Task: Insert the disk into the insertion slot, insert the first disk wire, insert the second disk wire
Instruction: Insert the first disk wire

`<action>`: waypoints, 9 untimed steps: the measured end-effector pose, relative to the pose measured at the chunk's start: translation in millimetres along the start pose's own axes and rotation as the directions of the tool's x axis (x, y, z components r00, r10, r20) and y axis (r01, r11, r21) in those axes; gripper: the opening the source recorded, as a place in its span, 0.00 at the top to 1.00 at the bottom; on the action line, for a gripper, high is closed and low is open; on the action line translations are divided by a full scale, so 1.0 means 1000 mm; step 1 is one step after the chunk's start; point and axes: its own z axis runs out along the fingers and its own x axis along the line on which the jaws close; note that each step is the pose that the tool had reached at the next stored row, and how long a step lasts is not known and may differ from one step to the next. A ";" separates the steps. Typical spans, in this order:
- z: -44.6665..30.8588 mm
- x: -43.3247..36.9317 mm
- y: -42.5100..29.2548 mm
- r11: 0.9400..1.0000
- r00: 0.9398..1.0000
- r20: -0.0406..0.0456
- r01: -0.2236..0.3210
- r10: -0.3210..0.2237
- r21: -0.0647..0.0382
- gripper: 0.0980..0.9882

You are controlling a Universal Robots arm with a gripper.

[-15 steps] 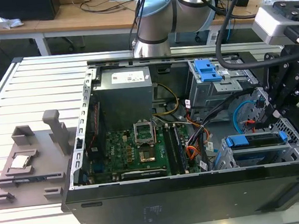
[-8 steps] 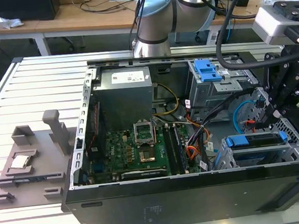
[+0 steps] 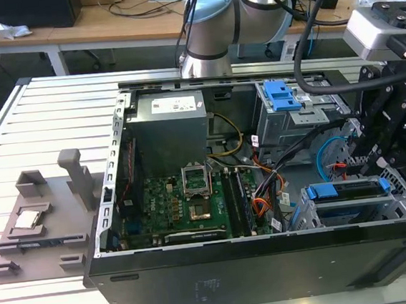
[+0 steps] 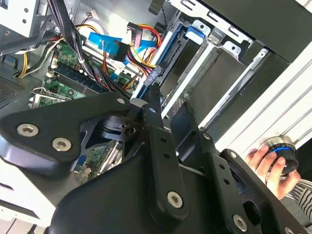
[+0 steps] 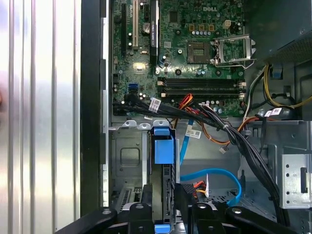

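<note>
Bright blue plastic frames the flat silver hard drive, the disk [image 5: 163,183], which stands on edge inside the low silver perforated metal cage, the insertion slot [image 3: 305,221], directly beneath the black linkage gripper [image 4: 170,107]. The gripper hangs over one end of the disk, close on both sides of it, and it cannot be told whether it clamps the carrier or stands free of it. Just beside the gripper, on its side away from the case wall, the thin flat light blue cable, the second disk wire [image 5: 235,179], curves in a loop. One end runs in toward the disk under the gripper, and whether its plug is seated cannot be told. Past the carrier's far blue tab from the gripper, a thick black cable bundle [image 5: 229,134] with orange and red leads crosses the cage, and farther on lies the green motherboard [image 5: 185,58]. The taller grey cage with a blue latch [image 3: 282,95] stands near the gripper, across the light blue loop from the slot. Outside the case wall, well apart from the gripper, a person's hand [image 4: 268,163] holds a round black knob with a blue ring [image 4: 282,148] above the ribbed aluminium table [image 3: 41,117].
</note>
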 end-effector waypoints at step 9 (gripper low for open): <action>0.0052 -0.0077 -0.0006 1.000 1.000 0.000 0.000 0.000 0.000 0.70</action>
